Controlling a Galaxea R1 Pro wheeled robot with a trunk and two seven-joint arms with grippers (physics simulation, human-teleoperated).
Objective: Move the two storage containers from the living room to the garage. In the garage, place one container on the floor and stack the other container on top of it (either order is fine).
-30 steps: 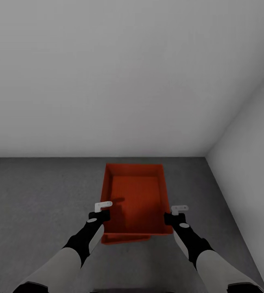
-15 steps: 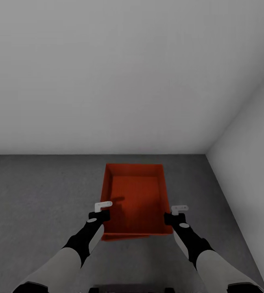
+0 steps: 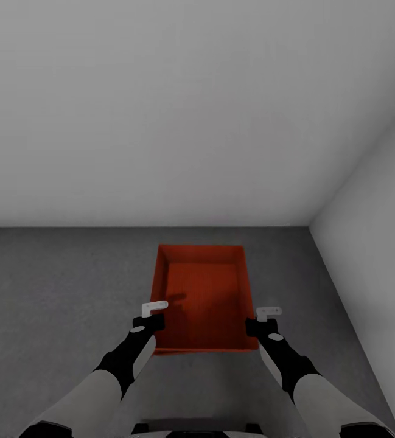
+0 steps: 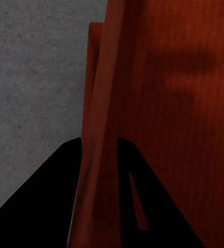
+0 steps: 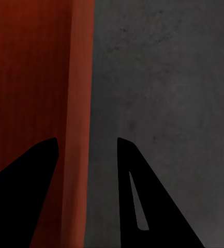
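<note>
Head view: orange-red storage container is held up at lower centre of the frame above the dark grey concrete floor, near the corner of pale grey walls. Left gripper sits at its left rim, right gripper at its right rim.

Left wrist view: fingers straddle the container's side wall, pinching it; a second red edge shows beyond.

Right wrist view: fingers straddle the opposite wall; spread, gaps visible on both sides.
</note>
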